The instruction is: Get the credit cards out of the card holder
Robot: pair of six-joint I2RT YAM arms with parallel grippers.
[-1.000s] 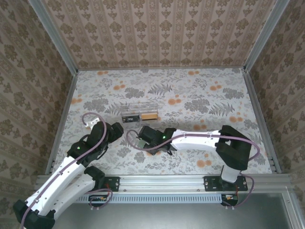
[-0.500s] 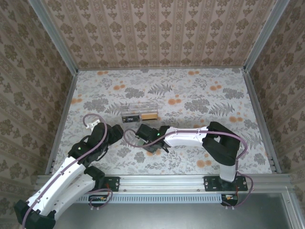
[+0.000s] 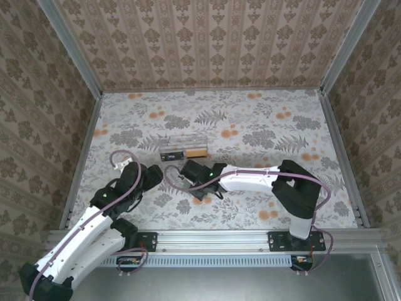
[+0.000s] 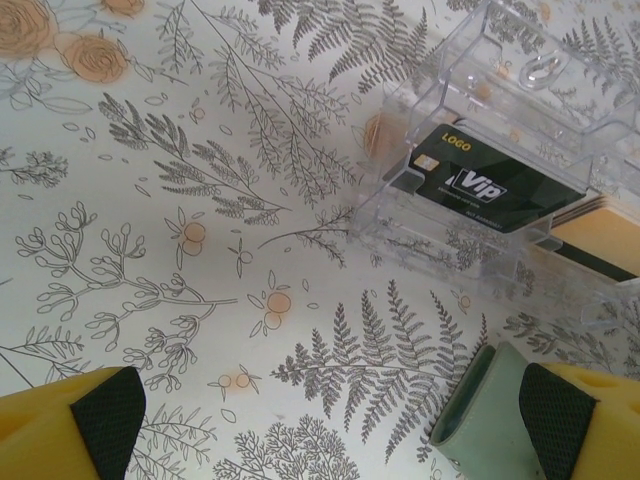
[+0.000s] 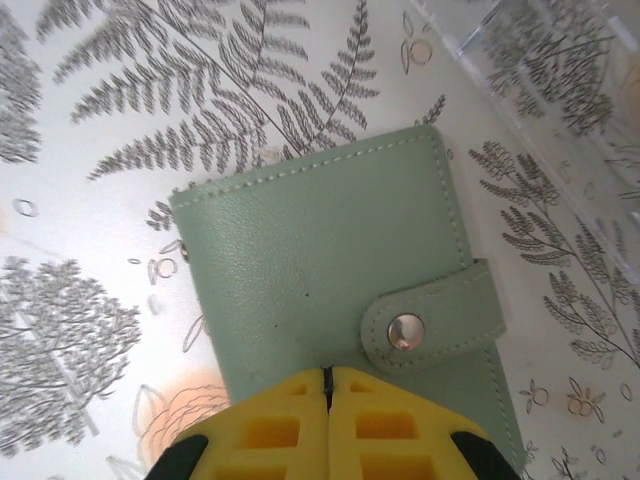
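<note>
On the floral worktop (image 5: 80, 150), with right fingers (image 5: 270, 430) clenched tight over the snapped-shut card holder (image 5: 320, 260), left fingers (image 4: 70, 420) spread wide nearby.

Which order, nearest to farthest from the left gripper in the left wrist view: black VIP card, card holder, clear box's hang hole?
From the left gripper:
1. card holder, lower right, beside one finger.
2. black VIP card, mid right, inside the clear box.
3. hang hole, top right, at the box's far end.
</note>
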